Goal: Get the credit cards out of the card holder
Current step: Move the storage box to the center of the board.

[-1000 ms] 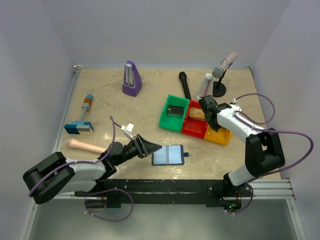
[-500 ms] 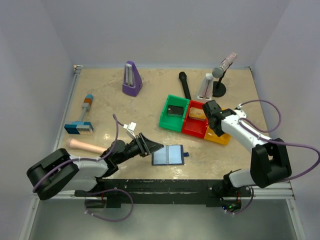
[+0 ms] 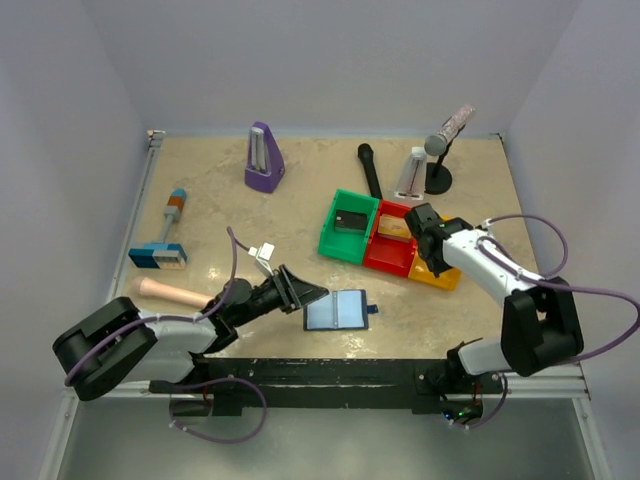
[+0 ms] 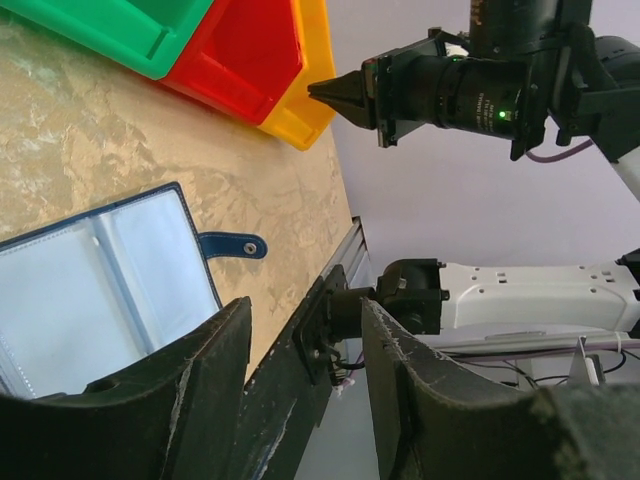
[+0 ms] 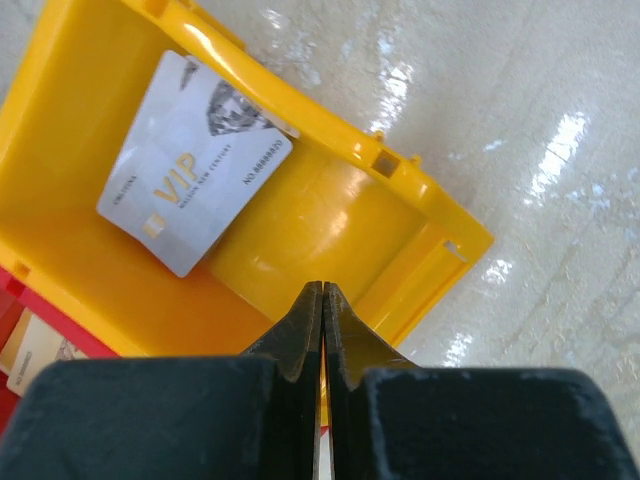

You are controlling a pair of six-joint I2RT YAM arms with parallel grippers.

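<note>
The card holder (image 3: pixel 337 310) lies open, and we judge its pockets emptied (VIP card (image 5: pixel 195 162) in the yellow bin (image 5: pixel 420 235)); right hand (image 5: pixel 322 292) closed on nothing, left hand (image 4: pixel 300 322) spread.

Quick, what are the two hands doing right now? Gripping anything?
Left hand: open, holding nothing.
Right hand: closed, empty, above the yellow bin.
</note>
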